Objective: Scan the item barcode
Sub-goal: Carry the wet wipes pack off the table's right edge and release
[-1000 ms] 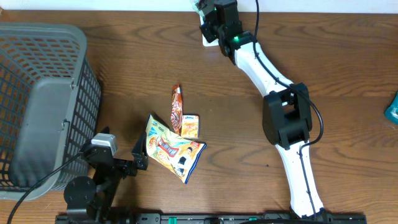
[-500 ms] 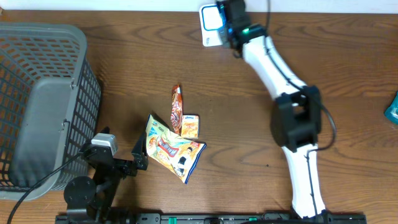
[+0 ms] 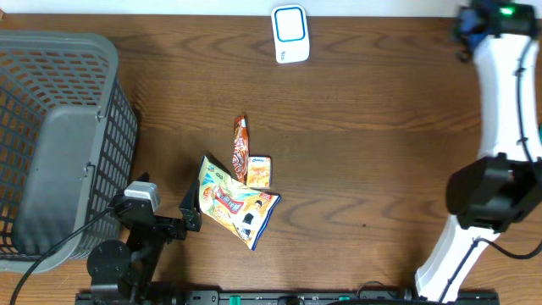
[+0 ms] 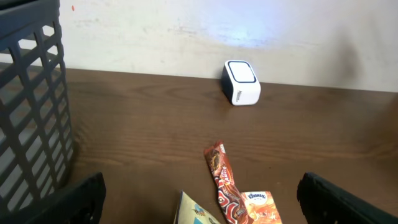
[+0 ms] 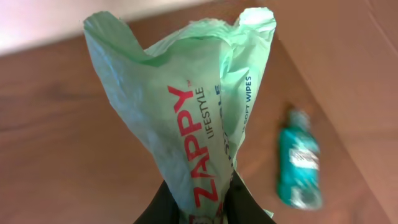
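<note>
The right claw (image 5: 208, 206) is closed on the bottom of a green Zappy wipes pack (image 5: 186, 106), held in the air over the far right corner of the surface (image 3: 381, 102), above a teal bottle (image 5: 300, 158). The scanner (image 3: 289, 34) sits at the middle of the far edge, well apart from the pack. No barcode shows on the pack's visible side. The step in hand looks like carrying. A scan would need the pack brought to the scanner, code facing it. The left claw (image 4: 202, 202) hangs wide open, empty, by the near edge.

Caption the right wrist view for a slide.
Right tool pinches a green Zappy Lifestyle wipes pack over the wooden table, a teal bottle blurred to one side.
</note>
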`<action>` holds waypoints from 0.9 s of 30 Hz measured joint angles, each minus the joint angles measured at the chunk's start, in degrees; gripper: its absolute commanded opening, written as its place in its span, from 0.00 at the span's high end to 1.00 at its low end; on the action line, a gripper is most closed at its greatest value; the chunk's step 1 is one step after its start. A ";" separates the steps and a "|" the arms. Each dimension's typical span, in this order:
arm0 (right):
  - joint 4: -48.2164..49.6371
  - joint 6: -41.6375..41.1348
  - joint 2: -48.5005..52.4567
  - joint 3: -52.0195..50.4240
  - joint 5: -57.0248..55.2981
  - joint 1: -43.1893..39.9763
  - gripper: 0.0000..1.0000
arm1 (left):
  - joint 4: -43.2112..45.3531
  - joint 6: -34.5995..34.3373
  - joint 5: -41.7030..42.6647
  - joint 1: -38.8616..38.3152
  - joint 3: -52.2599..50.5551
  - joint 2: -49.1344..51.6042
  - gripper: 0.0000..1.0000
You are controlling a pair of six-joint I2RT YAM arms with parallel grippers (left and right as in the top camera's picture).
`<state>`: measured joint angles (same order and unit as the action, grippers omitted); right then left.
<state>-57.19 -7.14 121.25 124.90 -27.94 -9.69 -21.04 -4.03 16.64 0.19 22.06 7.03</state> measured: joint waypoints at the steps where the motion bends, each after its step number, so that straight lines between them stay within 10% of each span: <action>1: 0.24 -0.31 0.26 -1.68 -0.33 -2.58 0.99 | -0.02 0.02 0.00 0.02 0.00 0.00 0.02; 23: 23.69 -1.16 1.51 -32.92 12.20 -21.22 0.85 | -0.02 0.00 0.00 0.02 0.00 0.00 0.02; 25: 24.06 -1.07 1.51 -33.18 12.44 -21.20 0.67 | -0.02 0.02 0.00 0.00 0.00 0.00 0.02; 27: 23.96 -0.85 1.51 -33.18 11.37 -21.20 0.10 | -0.02 0.02 0.00 0.00 0.00 0.00 0.02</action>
<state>-33.23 -7.99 122.76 91.72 -16.58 -30.89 -21.06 -4.01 16.64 0.19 22.06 7.03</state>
